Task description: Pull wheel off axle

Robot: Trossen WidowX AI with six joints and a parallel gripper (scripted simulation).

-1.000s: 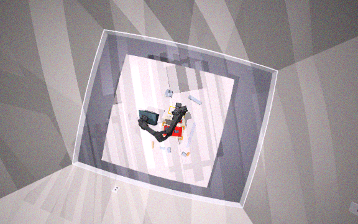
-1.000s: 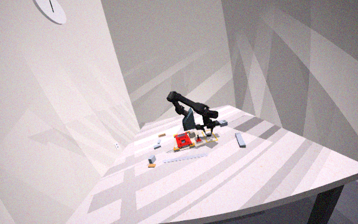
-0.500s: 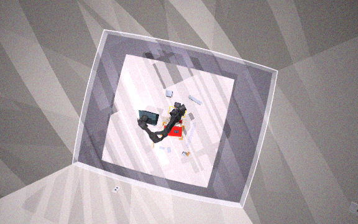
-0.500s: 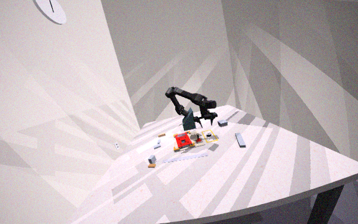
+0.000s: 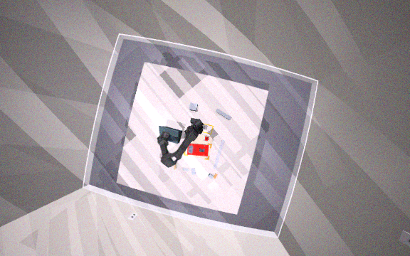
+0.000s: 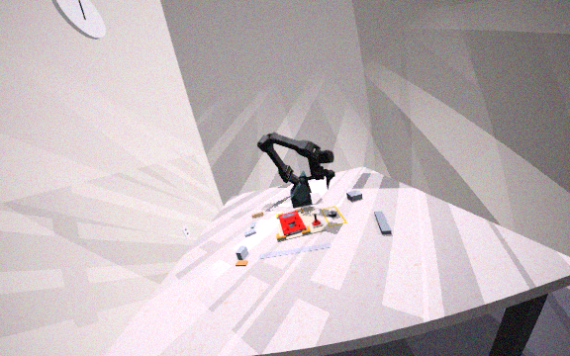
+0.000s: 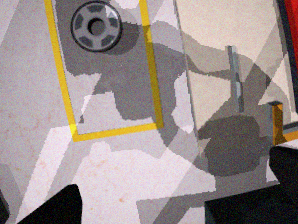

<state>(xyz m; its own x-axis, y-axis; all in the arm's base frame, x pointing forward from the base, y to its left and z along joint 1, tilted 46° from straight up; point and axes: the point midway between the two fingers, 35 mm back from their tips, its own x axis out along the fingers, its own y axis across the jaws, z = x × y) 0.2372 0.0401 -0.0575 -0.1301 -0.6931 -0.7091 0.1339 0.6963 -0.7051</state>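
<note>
The dark spoked wheel (image 6: 332, 214) (image 7: 96, 40) lies flat on the table inside the yellow outline of the marked area (image 5: 213, 129) (image 6: 341, 215) (image 7: 63, 80). In the wrist view it is near the top, between the two long yellow lines and touching neither. The upright axle (image 6: 316, 217) stands bare on its red base (image 5: 206, 138) beside the area. My gripper (image 6: 329, 181) (image 7: 178, 176) is wide open and empty. It hangs above the table, back from the wheel on the arm-base side, touching nothing. In the top view the hand hides its fingertips.
A red panel (image 5: 198, 149) (image 6: 292, 223) with yellow corner pieces lies beyond the axle. A grey block (image 5: 193, 107) (image 6: 354, 196) and a grey bar (image 5: 223, 114) (image 6: 382, 222) lie on the other side. A long pale strip (image 5: 219, 153) (image 6: 295, 251) lies in front.
</note>
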